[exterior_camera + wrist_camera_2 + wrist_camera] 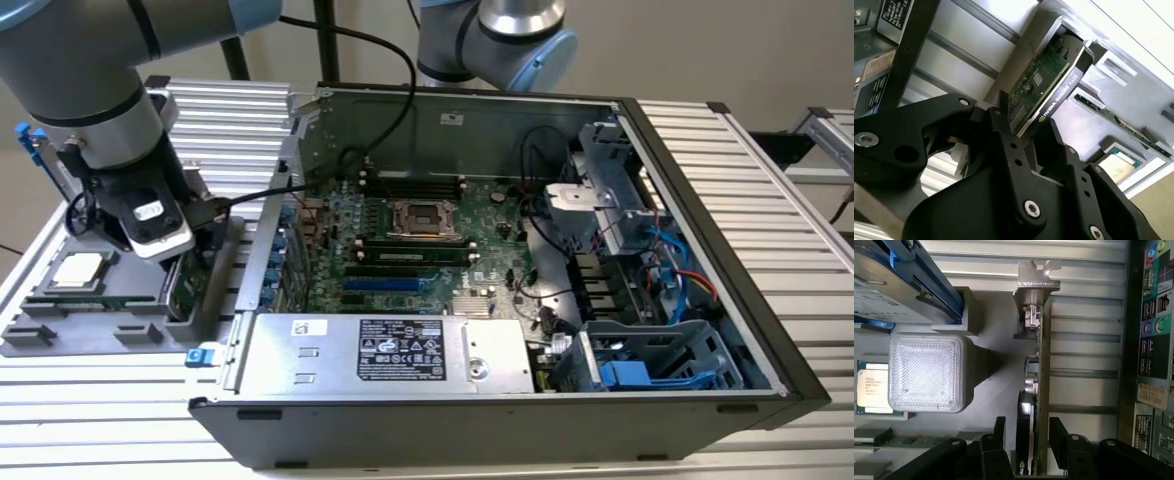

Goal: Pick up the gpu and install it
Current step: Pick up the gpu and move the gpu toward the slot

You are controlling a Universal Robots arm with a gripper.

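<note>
The gpu (182, 288) is a green card standing on edge in a slot of the grey parts holder (80, 338), at the exterior view's left beside the open computer case (694, 250). My gripper (178, 258) hangs right over it. In the first wrist view the gpu (1037, 365) runs away from the camera, its silver bracket (1038, 277) at the far end. My gripper (1029, 440) is open and straddles the near end, with one finger on each side and a small gap on the fan side. The second wrist view shows the gpu (1046, 82) between the same fingers (1000, 117).
A square CPU chip (78, 270) lies in the holder beside the gpu. A blue-framed hard drive (899, 280) and a ribbed pale block (926, 372) stand close by. The motherboard (414, 250) lies inside the case, with the power supply (387, 350) in front. Ribbed aluminium table (107, 400) surrounds everything.
</note>
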